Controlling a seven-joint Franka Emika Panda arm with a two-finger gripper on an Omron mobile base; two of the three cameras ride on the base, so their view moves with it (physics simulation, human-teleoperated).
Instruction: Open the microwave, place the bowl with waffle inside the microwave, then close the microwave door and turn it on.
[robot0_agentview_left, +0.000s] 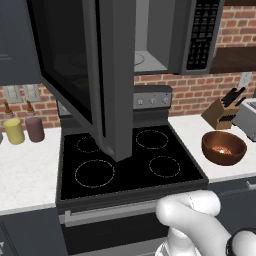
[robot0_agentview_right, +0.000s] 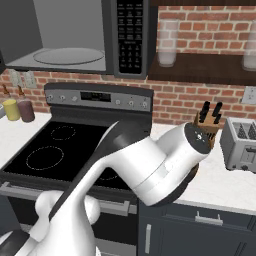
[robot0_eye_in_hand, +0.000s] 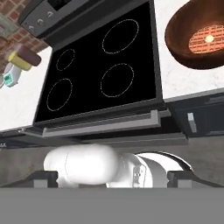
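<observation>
The microwave (robot0_agentview_left: 165, 45) hangs above the stove with its cavity and glass turntable (robot0_agentview_right: 67, 55) exposed. The microwave door (robot0_agentview_left: 70, 60) stands swung wide open to the left, out over the stove. The reddish-brown bowl (robot0_agentview_left: 223, 147) with the waffle (robot0_eye_in_hand: 205, 38) sits on the white counter right of the stove. In the hand view my gripper (robot0_eye_in_hand: 113, 177) is open, its two dark fingertips (robot0_eye_in_hand: 46, 177) far apart with nothing between them. It looks down over the stove's front edge, the bowl (robot0_eye_in_hand: 197, 37) ahead and to the right.
The black four-ring stove (robot0_agentview_left: 130, 160) lies below the microwave. Yellow (robot0_agentview_left: 14, 131) and maroon (robot0_agentview_left: 35, 129) canisters stand on the left counter. A knife block (robot0_agentview_left: 222, 112) and a toaster (robot0_agentview_right: 242, 142) stand behind the bowl. The open door overhangs the stove's left rings.
</observation>
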